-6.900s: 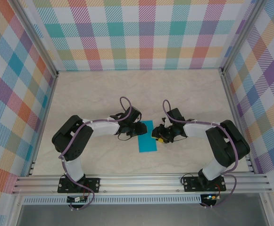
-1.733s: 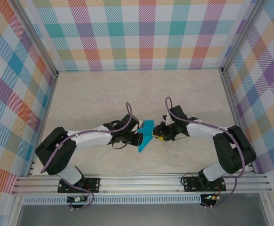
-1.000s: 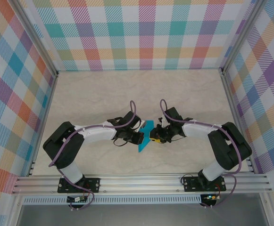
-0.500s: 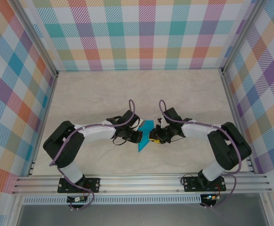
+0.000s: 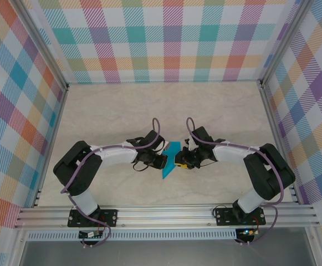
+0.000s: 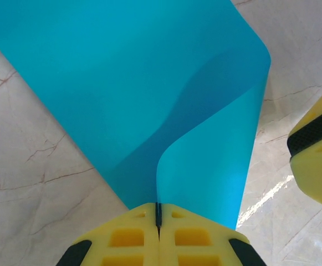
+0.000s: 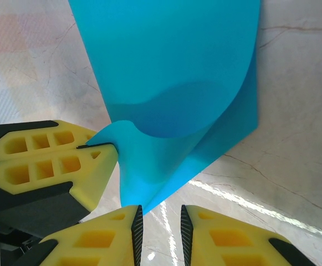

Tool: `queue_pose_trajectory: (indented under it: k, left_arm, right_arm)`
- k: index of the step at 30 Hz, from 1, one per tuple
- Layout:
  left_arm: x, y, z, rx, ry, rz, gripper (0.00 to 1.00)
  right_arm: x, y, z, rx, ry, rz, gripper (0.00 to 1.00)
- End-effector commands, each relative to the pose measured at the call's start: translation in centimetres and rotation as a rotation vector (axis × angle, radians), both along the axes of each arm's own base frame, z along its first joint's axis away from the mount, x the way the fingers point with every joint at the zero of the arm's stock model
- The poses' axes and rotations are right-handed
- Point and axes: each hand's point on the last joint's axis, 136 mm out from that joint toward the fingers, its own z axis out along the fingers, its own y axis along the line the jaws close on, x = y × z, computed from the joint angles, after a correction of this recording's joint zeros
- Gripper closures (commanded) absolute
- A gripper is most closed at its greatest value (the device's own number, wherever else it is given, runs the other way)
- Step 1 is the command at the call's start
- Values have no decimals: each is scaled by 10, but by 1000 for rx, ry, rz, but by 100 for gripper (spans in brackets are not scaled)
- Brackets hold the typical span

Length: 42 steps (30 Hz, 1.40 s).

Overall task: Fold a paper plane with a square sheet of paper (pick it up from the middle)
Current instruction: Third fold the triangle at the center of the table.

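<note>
So the left gripper (image 6: 158, 215) is pinched tight on one edge of the teal square sheet of paper (image 6: 149, 83), which curls up off the marble table (image 5: 122, 111) between the two arms. The right gripper (image 7: 159, 216) sits just beside the sheet's lower corner, jaws a narrow gap apart with nothing in between.

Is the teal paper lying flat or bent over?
Bent over: the thin teal-blue paper sheet curls onto itself, pinched in the left claw.
</note>
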Motion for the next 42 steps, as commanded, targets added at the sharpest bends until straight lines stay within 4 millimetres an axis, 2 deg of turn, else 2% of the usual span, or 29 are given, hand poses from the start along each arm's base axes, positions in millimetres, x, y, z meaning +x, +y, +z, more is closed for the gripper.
queue_pose_trajectory:
  k: [1, 6, 25, 34, 38, 42]
  left_arm:
    - [8, 2, 1, 12, -10, 12, 96]
    - [11, -1, 3, 6, -18, 9, 96]
    - [6, 7, -11, 45, 7, 11, 96]
    - [5, 8, -13, 50, 11, 10, 96]
    - [4, 8, -13, 51, 13, 10, 96]
    - [4, 9, -13, 54, 12, 10, 96]
  right_arm:
    - [5, 7, 4, 8, -15, 8, 73]
    - [4, 7, 3, 8, -11, 12, 73]
    - [2, 11, 3, 15, -11, 24, 73]
    - [0, 41, 15, 107, -34, 64, 85]
    - [-1, 51, 8, 109, -20, 61, 91]
    - [-3, 52, -3, 100, -6, 37, 92]
